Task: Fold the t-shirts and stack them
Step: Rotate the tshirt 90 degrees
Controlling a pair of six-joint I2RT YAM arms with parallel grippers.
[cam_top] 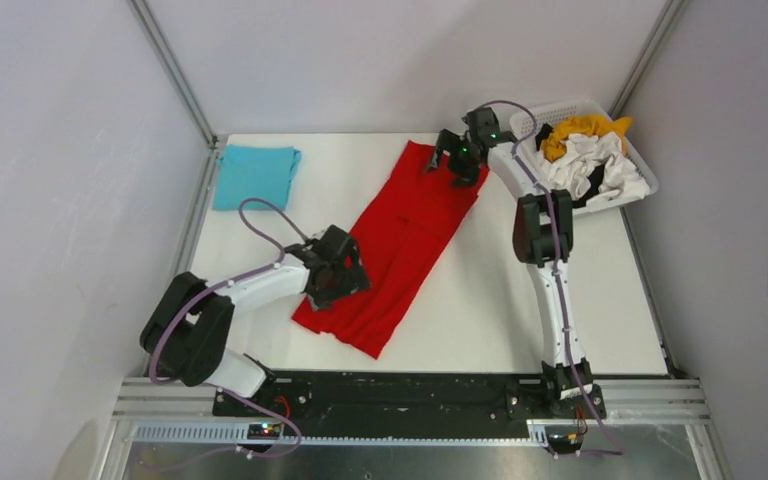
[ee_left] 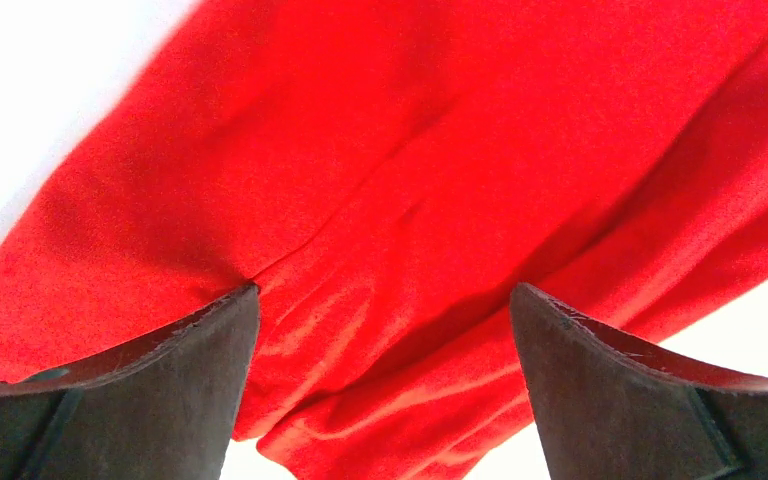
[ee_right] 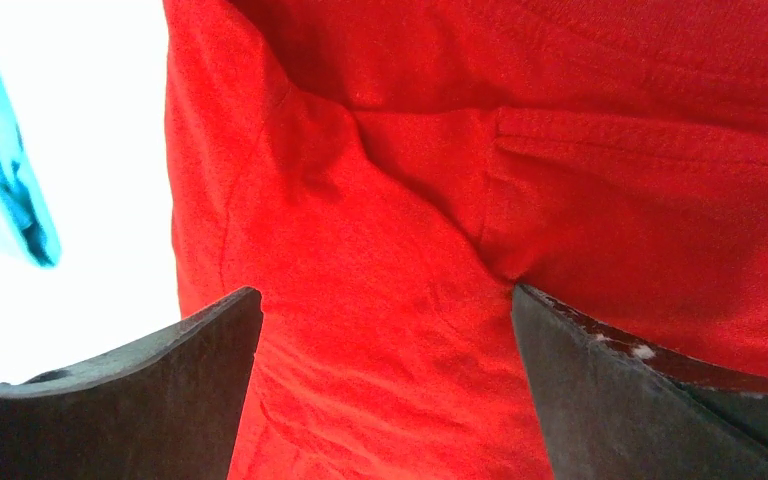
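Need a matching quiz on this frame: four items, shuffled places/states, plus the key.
Items
1 red shirt
2 blue shirt
3 basket
4 left gripper

Places/states
a far right corner
b folded, far left corner
c laid out diagonally in the middle
d open, at the red shirt's near end

Pairs: 1-c, 2-b, 3-a, 4-d
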